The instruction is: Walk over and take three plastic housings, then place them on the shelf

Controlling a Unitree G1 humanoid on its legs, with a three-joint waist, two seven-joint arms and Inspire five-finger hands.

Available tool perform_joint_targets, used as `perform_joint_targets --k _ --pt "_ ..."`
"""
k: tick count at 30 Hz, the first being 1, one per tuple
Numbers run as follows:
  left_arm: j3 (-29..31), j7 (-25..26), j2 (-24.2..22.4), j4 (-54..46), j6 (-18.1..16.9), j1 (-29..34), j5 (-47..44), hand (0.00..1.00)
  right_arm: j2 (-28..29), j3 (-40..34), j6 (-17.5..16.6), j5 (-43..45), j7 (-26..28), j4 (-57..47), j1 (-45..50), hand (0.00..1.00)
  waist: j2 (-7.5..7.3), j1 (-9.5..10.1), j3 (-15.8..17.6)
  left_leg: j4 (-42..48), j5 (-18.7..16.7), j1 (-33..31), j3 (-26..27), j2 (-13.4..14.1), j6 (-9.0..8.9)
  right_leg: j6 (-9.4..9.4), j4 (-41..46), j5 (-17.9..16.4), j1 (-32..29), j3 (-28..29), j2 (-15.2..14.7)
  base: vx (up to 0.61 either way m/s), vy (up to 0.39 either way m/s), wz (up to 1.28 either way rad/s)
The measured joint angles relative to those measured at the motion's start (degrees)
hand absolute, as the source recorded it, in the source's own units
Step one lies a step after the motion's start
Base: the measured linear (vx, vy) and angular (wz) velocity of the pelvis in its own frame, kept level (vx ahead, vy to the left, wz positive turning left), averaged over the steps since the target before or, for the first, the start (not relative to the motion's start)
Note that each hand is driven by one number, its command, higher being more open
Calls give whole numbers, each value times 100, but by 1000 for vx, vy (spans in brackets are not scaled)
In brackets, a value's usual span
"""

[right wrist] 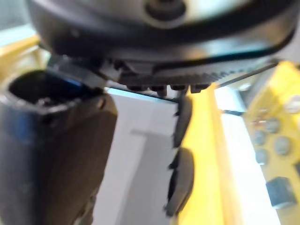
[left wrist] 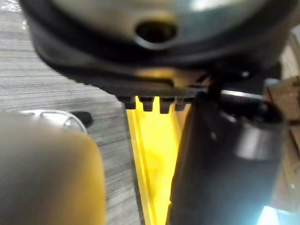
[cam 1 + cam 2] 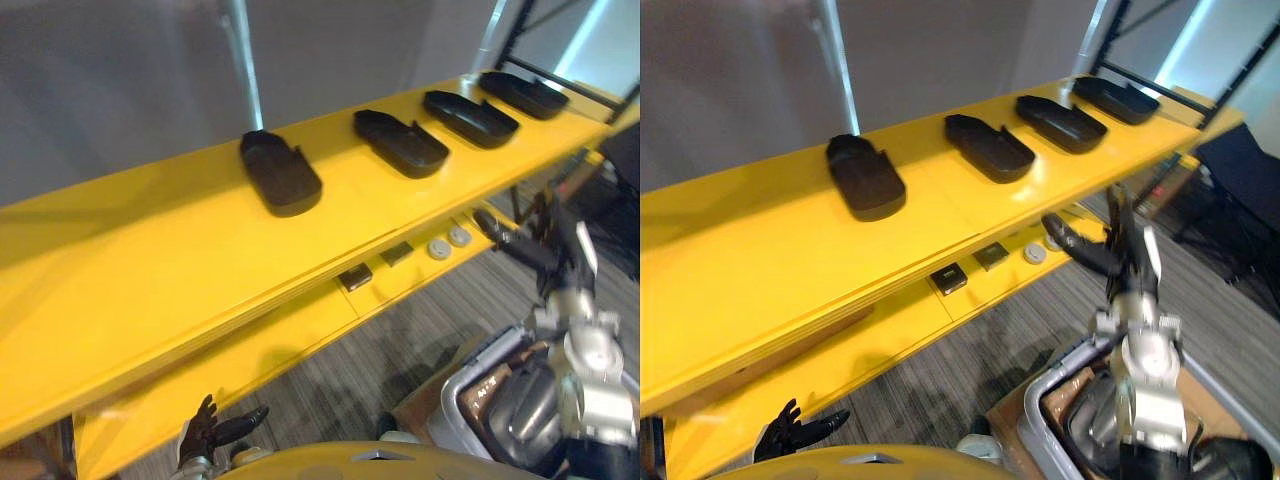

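Several black plastic housings lie in a row on the yellow shelf top (image 3: 150, 260): the nearest (image 3: 280, 172), then one (image 3: 400, 142), another (image 3: 470, 117), and the farthest (image 3: 523, 93). My right hand (image 3: 1112, 250) is raised in front of the shelf edge, below the middle housings. Its fingers are straight and it holds nothing. Two housings (image 1: 180, 180) show edge-on past it in the right wrist view. My left hand (image 3: 215, 428) hangs low near the floor, fingers relaxed and empty.
A lower yellow shelf (image 3: 300, 330) carries small black blocks (image 3: 355, 277) and white round discs (image 3: 438, 248). A grey bin (image 3: 1055, 400) with dark parts sits on a cardboard box at the lower right. Grey carpet lies between me and the shelf.
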Motion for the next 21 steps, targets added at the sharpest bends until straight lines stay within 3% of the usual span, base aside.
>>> perform_joint_targets --k 4,6,13,15,17,19,21 --pt "-9 -98 -128 -7 -33 -128 149 100 495 -343 -224 366 -299 -18 472 100 44 -204 24 1 -112 168 331 25 -75 -23 8 7 -106 336 75 -2 14 -50" --pt "-66 -138 -196 33 -42 -216 278 100 742 -515 -607 286 -379 -347 860 100 26 -259 22 1 -140 189 517 35 -94 -21 21 17 -229 523 117 21 13 -43" --pt "36 -129 -240 234 -92 -253 503 100 1111 -517 -1221 351 32 -804 1168 100 48 -455 29 23 -310 420 951 49 -162 -20 65 75 -413 1041 269 43 11 -39" --pt "76 -118 -242 267 -104 -255 451 100 1128 -336 -1221 434 145 -802 1145 100 41 -372 25 74 -666 450 397 -85 -238 -94 128 30 -566 1275 336 33 21 -70" --pt "179 -39 -224 302 -137 -260 126 100 1102 146 -1233 266 349 -719 1007 100 72 -151 14 645 -1616 225 -1457 -459 25 -246 325 5 -763 1822 572 99 70 -116" --pt "240 21 -246 372 -224 -268 -148 100 1008 392 -1238 255 437 -411 637 100 151 -24 9 1321 -1992 -47 -2196 -539 326 -287 345 50 -899 2140 750 109 64 -98" --pt "264 9 -376 379 -251 -326 -305 100 908 525 -1235 241 377 -7 146 100 220 15 24 1814 -2140 -291 -2448 -546 295 -239 347 137 -969 2301 782 89 53 -47"
